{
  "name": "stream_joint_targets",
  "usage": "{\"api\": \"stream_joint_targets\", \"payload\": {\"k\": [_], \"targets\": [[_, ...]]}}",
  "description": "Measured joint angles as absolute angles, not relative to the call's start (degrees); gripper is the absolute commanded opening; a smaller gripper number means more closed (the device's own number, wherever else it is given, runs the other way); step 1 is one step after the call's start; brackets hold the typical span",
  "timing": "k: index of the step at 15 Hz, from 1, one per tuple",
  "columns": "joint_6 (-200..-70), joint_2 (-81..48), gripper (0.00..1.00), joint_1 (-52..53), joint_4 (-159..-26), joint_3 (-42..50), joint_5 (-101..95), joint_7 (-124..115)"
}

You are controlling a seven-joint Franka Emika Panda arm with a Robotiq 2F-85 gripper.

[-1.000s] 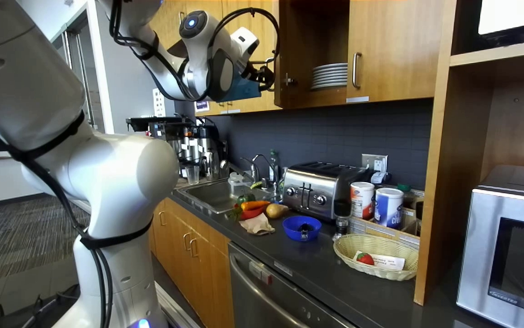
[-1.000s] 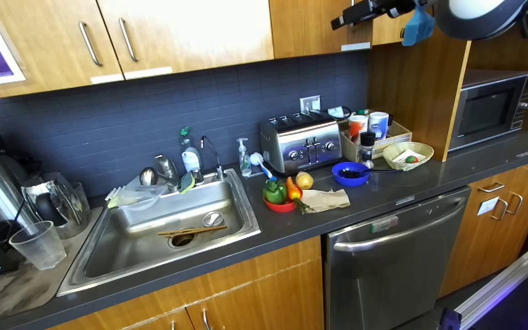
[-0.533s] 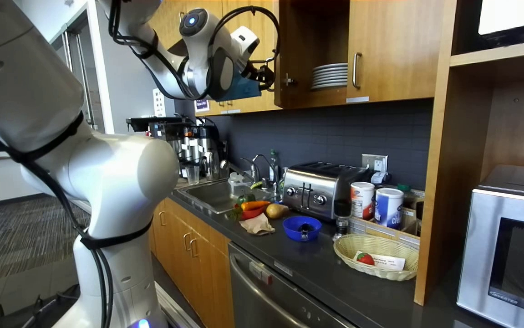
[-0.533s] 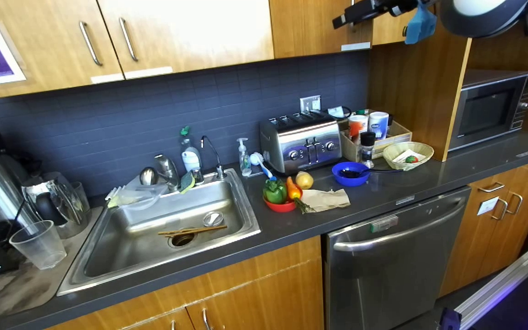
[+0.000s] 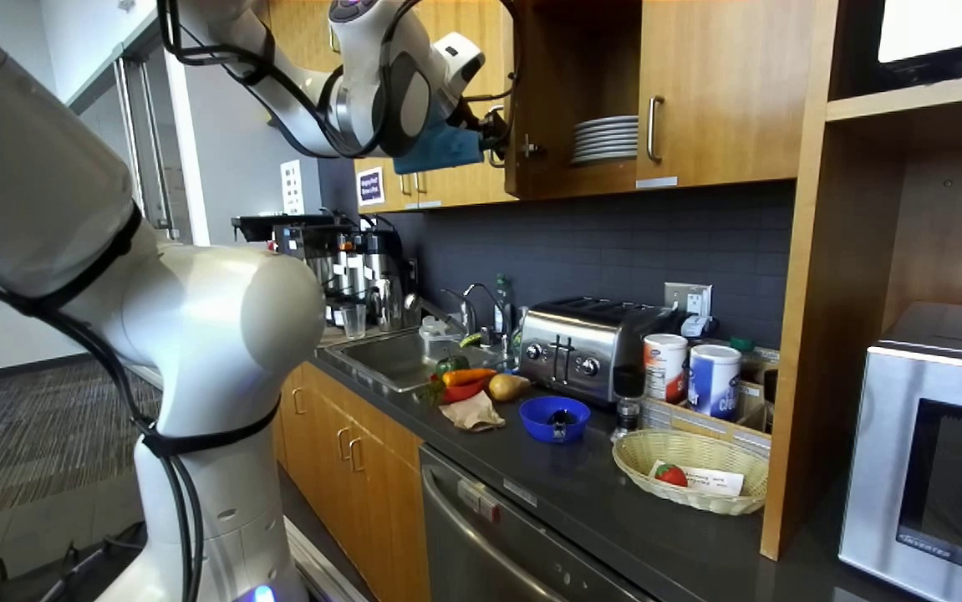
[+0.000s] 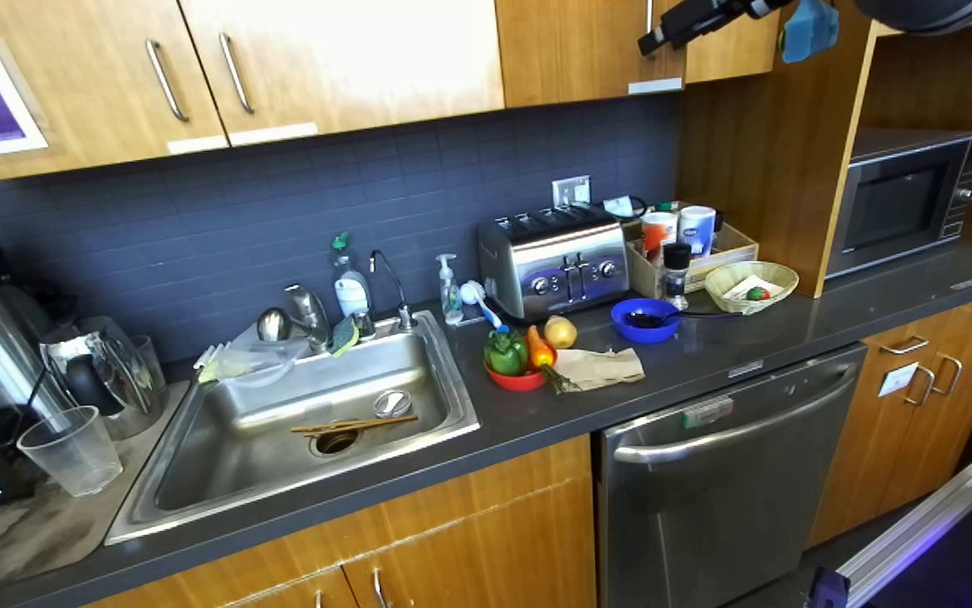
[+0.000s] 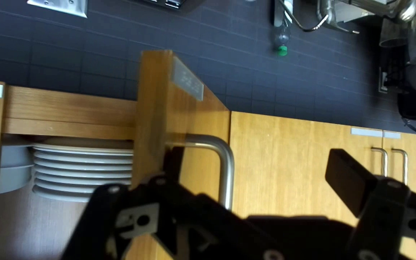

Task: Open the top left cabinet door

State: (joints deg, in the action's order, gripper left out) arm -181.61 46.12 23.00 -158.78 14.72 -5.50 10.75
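The top left cabinet door stands swung open. Its dark inner face (image 5: 535, 92) shows in an exterior view and its outer face (image 6: 578, 51) in an exterior view. In the wrist view, which is upside down, its outer face (image 7: 204, 121) and bottom corner point towards me. Its silver bar handle (image 7: 227, 169) curves out from that face. My gripper (image 7: 258, 162) is open, its fingers wide apart. One finger shows between the door's edge and the handle bar; I cannot tell whether it touches. The other finger is off to the side. The gripper (image 6: 659, 38) also shows beside the handle.
The matching right door (image 5: 723, 84) is closed. A stack of plates (image 5: 606, 138) stands inside the cabinet. A neighbouring closed door (image 7: 283, 162) lies behind the gripper. Below are a toaster (image 6: 553, 262), a sink (image 6: 452, 405) and a basket (image 5: 689, 468) on the counter.
The arm has moved. The gripper has shifted slightly right in an exterior view and stands about as high as before. The cabinet door looks unmoved.
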Motion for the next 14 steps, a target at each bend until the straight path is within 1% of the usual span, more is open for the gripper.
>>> {"api": "stream_joint_targets", "payload": {"k": [9,14], "targets": [[-168.43,53.41,1.00,12.53,-158.79,10.36,-5.50,12.34],[-161.44,55.26,1.00,6.72,-158.81,6.97,-5.50,12.30]]}}
